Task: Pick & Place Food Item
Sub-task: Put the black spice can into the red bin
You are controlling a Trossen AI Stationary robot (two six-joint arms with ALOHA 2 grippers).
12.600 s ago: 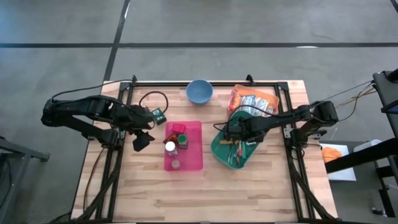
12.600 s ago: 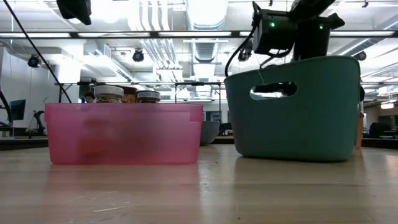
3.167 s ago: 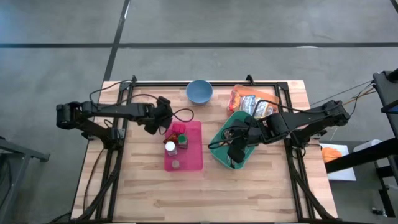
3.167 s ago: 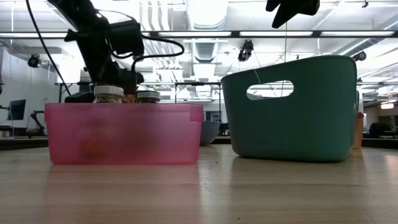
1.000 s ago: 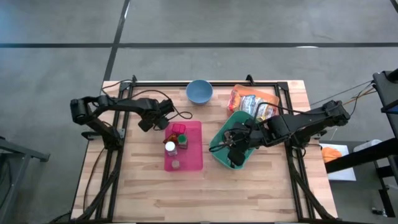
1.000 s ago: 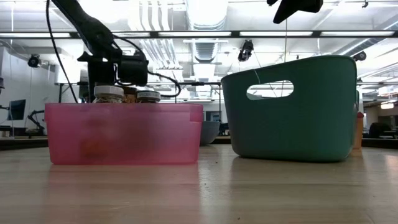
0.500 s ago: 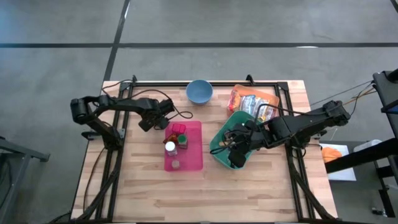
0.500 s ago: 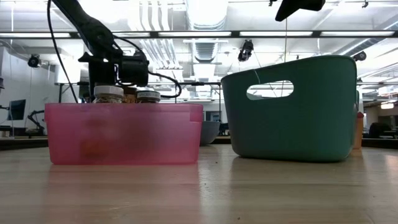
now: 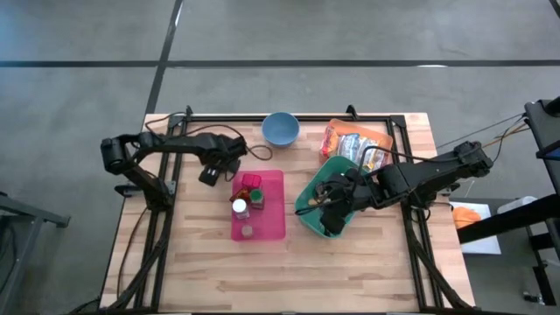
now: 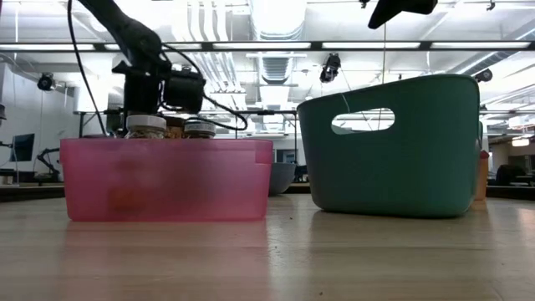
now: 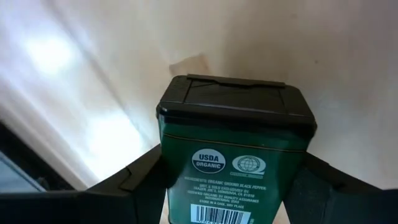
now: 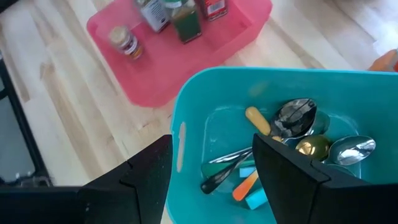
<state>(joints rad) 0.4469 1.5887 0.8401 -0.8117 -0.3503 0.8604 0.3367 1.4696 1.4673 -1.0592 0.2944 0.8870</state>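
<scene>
A dark green spice tin with a black lid and an organic seal fills the left wrist view. My left gripper is shut on it, just left of the pink bin's far left corner, and pointing steeply down. In the low view this gripper shows behind the bin. Several spice jars stand upright in the pink bin. My right gripper hangs open above the teal bin and holds nothing. My left gripper pinches the tin between its two fingers, one on each side of the label face, on the half away from the lid. The fingers come from above, slanting. The lid end points away from the wrist. Whether the tin rests on the wood I cannot tell.
The teal bin holds spoons and other utensils. A blue bowl and an orange pack of snacks sit at the far side. A black frame rail runs along the far edge. Bare wood lies near the front.
My left gripper has rolled its wrist beside the pink bin's far left corner and has moved sideways and down, coming low behind the bin in the low view. My right gripper has risen, moved sideways and opened.
</scene>
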